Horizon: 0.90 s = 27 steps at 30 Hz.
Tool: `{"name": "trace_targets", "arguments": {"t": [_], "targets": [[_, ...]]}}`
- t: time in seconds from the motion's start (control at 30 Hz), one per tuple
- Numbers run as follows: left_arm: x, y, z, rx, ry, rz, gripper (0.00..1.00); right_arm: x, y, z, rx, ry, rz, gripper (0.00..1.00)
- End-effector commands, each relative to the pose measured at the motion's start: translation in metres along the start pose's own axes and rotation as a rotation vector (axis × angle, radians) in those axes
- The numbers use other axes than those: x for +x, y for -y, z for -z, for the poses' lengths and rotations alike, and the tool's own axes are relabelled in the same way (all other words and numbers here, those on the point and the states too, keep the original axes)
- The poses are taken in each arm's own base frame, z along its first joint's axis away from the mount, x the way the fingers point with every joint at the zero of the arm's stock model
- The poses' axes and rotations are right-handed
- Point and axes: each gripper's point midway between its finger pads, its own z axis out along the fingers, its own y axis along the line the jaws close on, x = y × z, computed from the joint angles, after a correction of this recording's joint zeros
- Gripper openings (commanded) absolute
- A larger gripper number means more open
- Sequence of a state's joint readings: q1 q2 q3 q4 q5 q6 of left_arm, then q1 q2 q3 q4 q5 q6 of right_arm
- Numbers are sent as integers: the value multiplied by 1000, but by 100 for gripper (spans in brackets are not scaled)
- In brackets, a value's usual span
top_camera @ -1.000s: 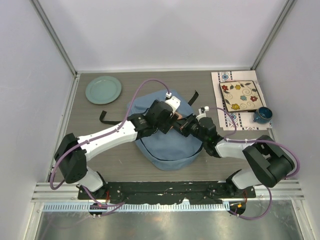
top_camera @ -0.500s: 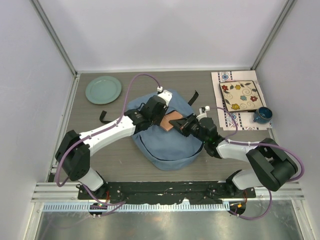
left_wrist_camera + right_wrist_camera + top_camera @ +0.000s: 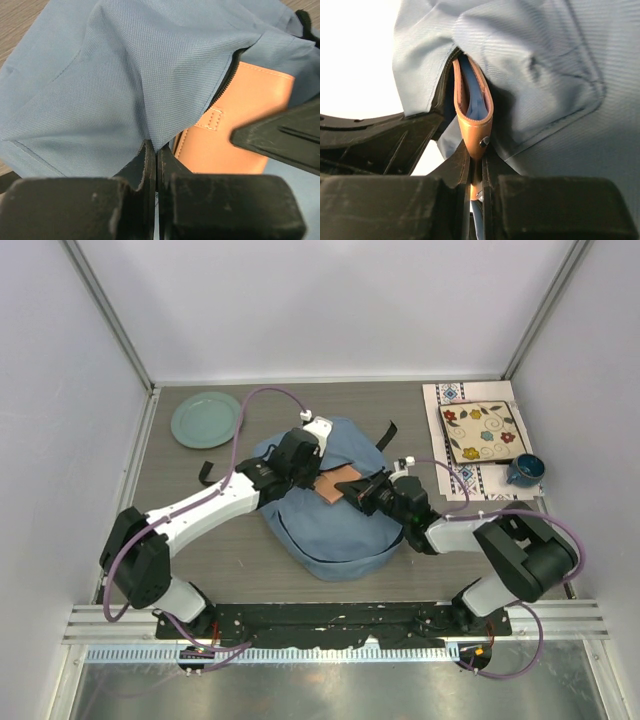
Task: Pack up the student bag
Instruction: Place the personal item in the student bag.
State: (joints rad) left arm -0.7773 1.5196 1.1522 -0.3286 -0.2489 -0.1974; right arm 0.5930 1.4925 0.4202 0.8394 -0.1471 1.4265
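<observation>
Leather case [image 3: 235,125], tan, partly inside woven student bag [image 3: 100,75].

A tan case [image 3: 473,122] is pinched edge-on at 6 o'clock by the gripper [image 3: 476,172], whose fingers are closed on it. Its far end is tucked into the opening of the bag [image 3: 550,75], whose blue fabric is spread from 12 to 4 o'clock.

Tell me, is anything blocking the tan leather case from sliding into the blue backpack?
Nothing visible does. The left gripper, shut on the student bag beside its zipper, holds the opening up, and the tan leather case in the right gripper is partly inside.
</observation>
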Motion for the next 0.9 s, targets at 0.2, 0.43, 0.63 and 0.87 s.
{"name": "trace_targets", "arguments": {"t": [0.2, 0.43, 0.63, 0.87], "targets": [[-12, 39, 44, 239, 34, 134, 0, -63, -58, 5, -280, 178, -151, 1], [-13, 55, 47, 318, 27, 176, 0, -53, -65, -7, -265, 161, -105, 1], [-32, 55, 49, 312, 63, 191, 0, -9, -46, -27, -94, 103, 104, 1], [-49, 54, 61, 328, 106, 180, 0, -8, -30, -45, 22, 99, 198, 1]]}}
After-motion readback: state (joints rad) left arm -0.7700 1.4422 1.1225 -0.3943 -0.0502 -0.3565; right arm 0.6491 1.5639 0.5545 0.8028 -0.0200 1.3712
